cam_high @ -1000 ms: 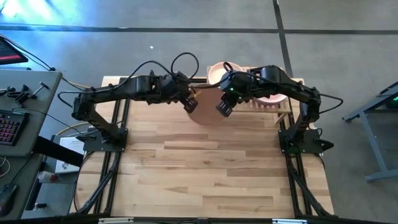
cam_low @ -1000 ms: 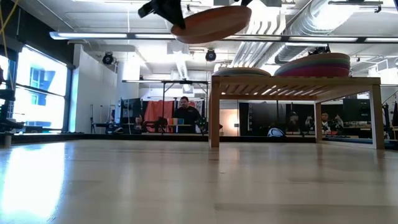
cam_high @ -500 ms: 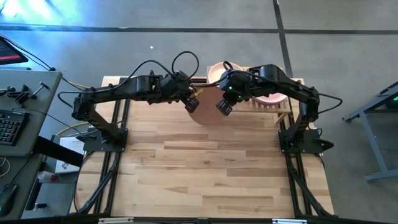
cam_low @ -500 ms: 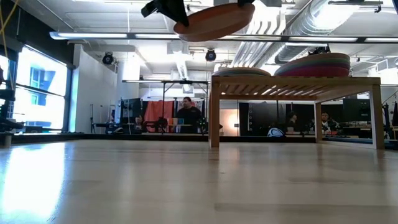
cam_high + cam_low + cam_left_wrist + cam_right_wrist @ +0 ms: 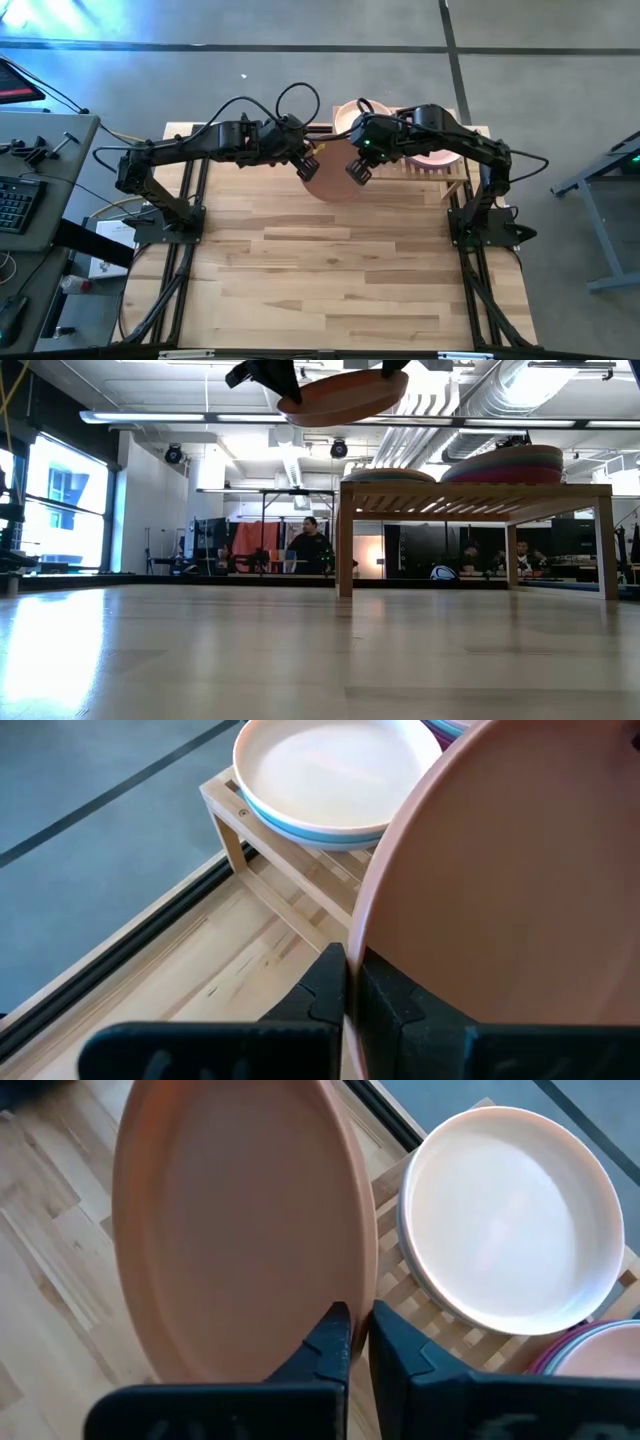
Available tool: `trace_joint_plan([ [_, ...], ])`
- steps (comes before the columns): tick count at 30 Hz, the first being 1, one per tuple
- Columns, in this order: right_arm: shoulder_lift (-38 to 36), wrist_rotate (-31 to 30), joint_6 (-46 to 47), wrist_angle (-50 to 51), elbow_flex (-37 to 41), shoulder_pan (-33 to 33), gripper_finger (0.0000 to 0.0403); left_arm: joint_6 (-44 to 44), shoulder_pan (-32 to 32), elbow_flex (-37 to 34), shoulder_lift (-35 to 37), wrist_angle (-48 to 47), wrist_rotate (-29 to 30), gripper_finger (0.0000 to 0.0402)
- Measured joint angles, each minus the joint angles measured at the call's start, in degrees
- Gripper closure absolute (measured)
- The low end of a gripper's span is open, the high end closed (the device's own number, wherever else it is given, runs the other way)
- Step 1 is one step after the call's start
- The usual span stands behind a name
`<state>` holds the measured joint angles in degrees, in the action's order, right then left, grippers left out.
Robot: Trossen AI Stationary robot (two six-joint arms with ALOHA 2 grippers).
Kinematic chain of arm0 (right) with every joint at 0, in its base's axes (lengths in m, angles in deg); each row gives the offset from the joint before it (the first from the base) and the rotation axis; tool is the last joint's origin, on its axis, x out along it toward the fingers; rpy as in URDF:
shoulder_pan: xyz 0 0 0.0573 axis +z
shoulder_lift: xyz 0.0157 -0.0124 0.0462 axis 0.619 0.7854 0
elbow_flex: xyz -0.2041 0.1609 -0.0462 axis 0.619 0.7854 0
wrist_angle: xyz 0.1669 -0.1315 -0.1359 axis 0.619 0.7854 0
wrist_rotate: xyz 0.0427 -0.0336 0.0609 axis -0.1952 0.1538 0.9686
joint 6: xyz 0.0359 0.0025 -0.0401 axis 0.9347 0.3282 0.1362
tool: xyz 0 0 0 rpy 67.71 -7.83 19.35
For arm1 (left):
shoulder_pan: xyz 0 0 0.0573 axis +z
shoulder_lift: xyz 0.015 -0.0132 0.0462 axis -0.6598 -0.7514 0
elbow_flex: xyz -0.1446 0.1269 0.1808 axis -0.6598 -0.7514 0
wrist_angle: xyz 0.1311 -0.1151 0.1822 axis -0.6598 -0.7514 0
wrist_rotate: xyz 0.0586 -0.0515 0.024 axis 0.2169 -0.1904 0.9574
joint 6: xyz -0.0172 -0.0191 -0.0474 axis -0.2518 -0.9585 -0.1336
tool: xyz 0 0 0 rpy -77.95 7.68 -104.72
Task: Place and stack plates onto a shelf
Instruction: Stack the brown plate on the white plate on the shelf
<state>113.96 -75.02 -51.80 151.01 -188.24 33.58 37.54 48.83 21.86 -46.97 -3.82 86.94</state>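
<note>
A terracotta plate [image 5: 333, 184] hangs high over the table, just off the shelf's left end, between my two grippers. My left gripper [image 5: 308, 167] is shut on its left rim and my right gripper [image 5: 357, 170] on its right rim. The low wooden shelf [image 5: 475, 490] stands at the table's far right. On its left half a cream plate [image 5: 330, 770] rests on a grey-teal one. On its right half sits a stack of several plates [image 5: 505, 463] with a pale pink one [image 5: 440, 155] on top. My left gripper pinches the terracotta plate's left rim [image 5: 358, 935] between its two fingers, one on each face. The fingers reach in from the table's left. The plate is lifted clear, higher than the shelf's top [image 5: 345, 395], tilted a little with its right side up. My right gripper pinches the plate's opposite rim [image 5: 362, 1285], on the side toward the shelf, one finger on each face. It comes in from the table's right, above the shelf's left end. The plate hangs clear of the table and shelf.
Bare plank tabletop [image 5: 340, 270] stretches from the shelf to the near edge. Both arms arch over the table's far part. Beyond the table a desk with a keyboard [image 5: 20, 200] stands at the left, and people show in the room behind [image 5: 310, 545].
The terracotta plate has risen a little in the low view and stays tilted, right side up. My right gripper has edged slightly toward the plate.
</note>
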Motion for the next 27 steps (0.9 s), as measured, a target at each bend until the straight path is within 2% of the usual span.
trace_joint_plan([
  [4,0.0,-0.32,0.02,-0.08,0.0,0.01,0.0402,-0.02,0.01,0.0,0.0,0.34,-0.94,0.0387],
  [15,0.13,0.98,0.04,-0.72,0.0,-0.17,0.0402,-1.46,-0.06,0.0,0.0,2.63,-3.5,0.0317],
  [22,0.13,1.4,-1.04,-0.51,0.0,-1.49,0.0402,0.06,-0.02,0.02,0.0,2.89,-4.53,0.0314],
  [27,0.13,4.62,-2.15,-0.36,0.0,-3.66,0.0402,1.25,1.1,0.03,1.05,3.66,-4.57,0.0316],
])
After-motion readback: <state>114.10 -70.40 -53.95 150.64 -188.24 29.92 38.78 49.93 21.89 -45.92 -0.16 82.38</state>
